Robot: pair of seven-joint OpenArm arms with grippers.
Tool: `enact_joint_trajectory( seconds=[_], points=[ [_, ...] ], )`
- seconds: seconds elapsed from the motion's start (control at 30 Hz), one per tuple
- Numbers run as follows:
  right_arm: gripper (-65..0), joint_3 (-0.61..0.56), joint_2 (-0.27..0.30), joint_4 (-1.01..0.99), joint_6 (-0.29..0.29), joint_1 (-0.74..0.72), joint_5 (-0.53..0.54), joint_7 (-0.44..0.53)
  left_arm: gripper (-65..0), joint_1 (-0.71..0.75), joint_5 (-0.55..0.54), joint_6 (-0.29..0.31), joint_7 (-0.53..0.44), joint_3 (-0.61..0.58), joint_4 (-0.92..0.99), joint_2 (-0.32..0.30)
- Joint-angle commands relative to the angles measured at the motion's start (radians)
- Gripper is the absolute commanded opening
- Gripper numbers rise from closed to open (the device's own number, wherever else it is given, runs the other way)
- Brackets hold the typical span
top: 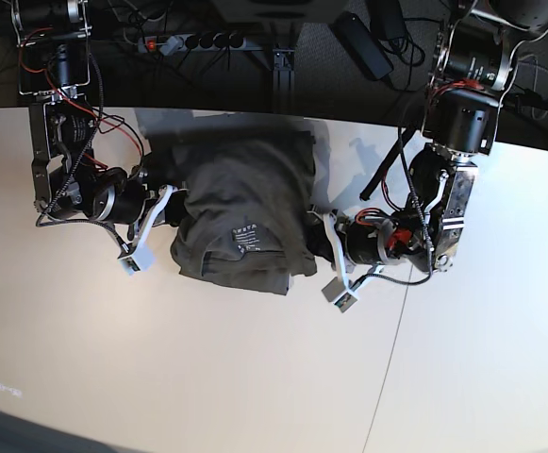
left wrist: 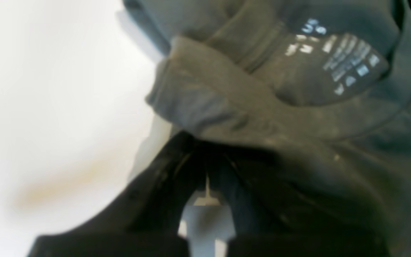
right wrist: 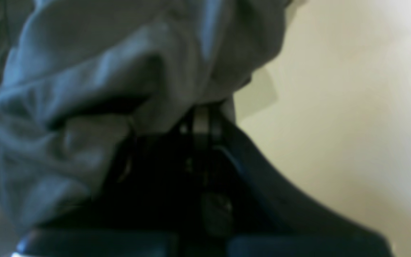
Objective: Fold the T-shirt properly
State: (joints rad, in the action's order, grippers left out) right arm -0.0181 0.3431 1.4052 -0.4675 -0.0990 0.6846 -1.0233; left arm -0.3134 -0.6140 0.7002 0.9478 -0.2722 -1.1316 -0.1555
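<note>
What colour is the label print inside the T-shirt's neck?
White, on the dark olive-grey T-shirt; the label shows best in the left wrist view.

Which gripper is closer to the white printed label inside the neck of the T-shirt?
The left gripper. It grips the T-shirt at the edge beside the label, which fills its wrist view. The right gripper holds the opposite edge, a bit farther away.

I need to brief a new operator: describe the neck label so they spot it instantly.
Start at the pale table and find the dark olive-grey T-shirt bunched between the two arms. Near its front edge sits the neck label, small white print inside the collar; it is the only white marking on the plain cloth.
</note>
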Motion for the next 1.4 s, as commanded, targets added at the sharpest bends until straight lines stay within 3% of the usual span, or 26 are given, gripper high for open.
enact_joint_trajectory(
  seconds=[0.0,0.13,0.37,0.53,0.63,0.73,0.97,1.13,1.37],
  points=[
    [-65.0,0.017,0.011,0.003,-0.056,-0.001,-0.01,-0.045,-65.0,-0.035,0.005,-0.002,-0.01,0.003,-0.005,0.0],
    [-65.0,0.048,0.011,0.003,-0.057,0.024,0.109,-0.076,-65.0,-0.055,0.005,-0.002,-0.014,0.003,-0.004,0.003],
    [-65.0,0.121,0.011,0.005,-0.057,0.04,0.105,-0.036,-64.8,-0.072,0.001,-0.002,-0.031,0.024,-0.03,0.002],
    [-65.0,0.259,0.013,0.007,-0.061,0.042,0.104,-0.036,-54.9,-0.071,-0.026,-0.002,0.016,0.143,-0.16,0.001],
    [-65.0,0.338,0.031,0.007,-0.073,0.043,0.115,-0.078,-53.2,-0.058,-0.134,-0.002,0.096,0.17,-0.211,-0.043],
    [-65.0,0.393,0.08,0.007,-0.084,0.057,0.16,-0.096,-53.2,-0.014,-0.171,-0.002,0.096,0.17,-0.238,-0.09],
    [-65.0,0.455,0.187,0.011,-0.087,0.15,0.237,-0.126,-53.2,0.176,-0.176,-0.002,0.096,0.193,-0.412,-0.19],
    [-65.0,0.52,0.194,0.031,-0.088,0.277,0.248,-0.134,-53.2,0.399,-0.197,-0.002,0.096,0.296,-0.62,-0.241],
    [-65.0,0.573,0.193,0.114,-0.105,0.496,0.293,-0.151,-53.2,0.672,-0.198,-0.002,0.096,0.428,-0.741,-0.244]
  ],
)
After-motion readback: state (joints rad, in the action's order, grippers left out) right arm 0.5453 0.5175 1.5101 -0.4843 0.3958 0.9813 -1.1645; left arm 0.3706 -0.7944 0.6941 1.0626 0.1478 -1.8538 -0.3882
